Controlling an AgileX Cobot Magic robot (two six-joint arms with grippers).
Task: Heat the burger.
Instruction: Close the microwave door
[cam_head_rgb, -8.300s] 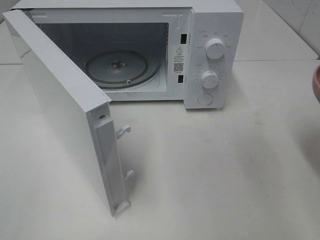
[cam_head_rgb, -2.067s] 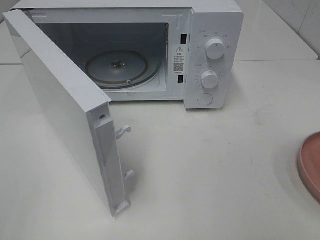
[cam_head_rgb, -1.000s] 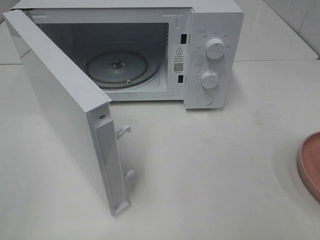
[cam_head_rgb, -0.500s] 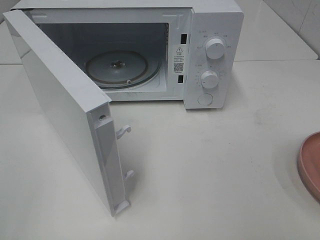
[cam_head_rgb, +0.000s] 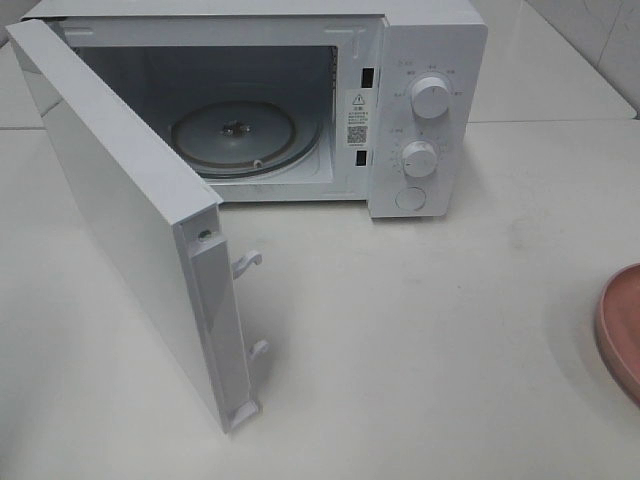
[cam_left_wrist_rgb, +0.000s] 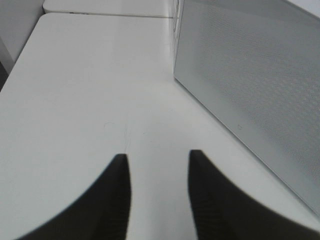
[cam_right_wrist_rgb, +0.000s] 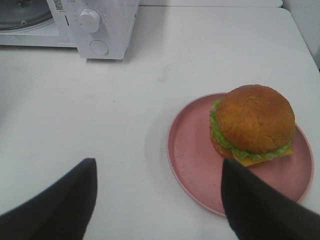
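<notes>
1. Plate (cam_head_rgb: 622, 330) has stayed put at the right edge of the high view since half a second ago; microwave (cam_head_rgb: 425, 110) and its door (cam_head_rgb: 130, 220) unchanged.
2. Burger (cam_right_wrist_rgb: 252, 125) sits on the pink plate, off-centre toward the far rim, well apart from the microwave.
3. Right gripper (cam_right_wrist_rgb: 157, 200) hovers above the plate's near edge, jaws spread wide, empty; likely lining up on the plate.
4. Left gripper (cam_left_wrist_rgb: 157, 195) over bare table (cam_left_wrist_rgb: 90, 100) beside the door's outer face, fingers partly apart, holding nothing.
5. Door stands wide, turntable (cam_head_rgb: 235, 135) bare, ready to receive the load.
</notes>
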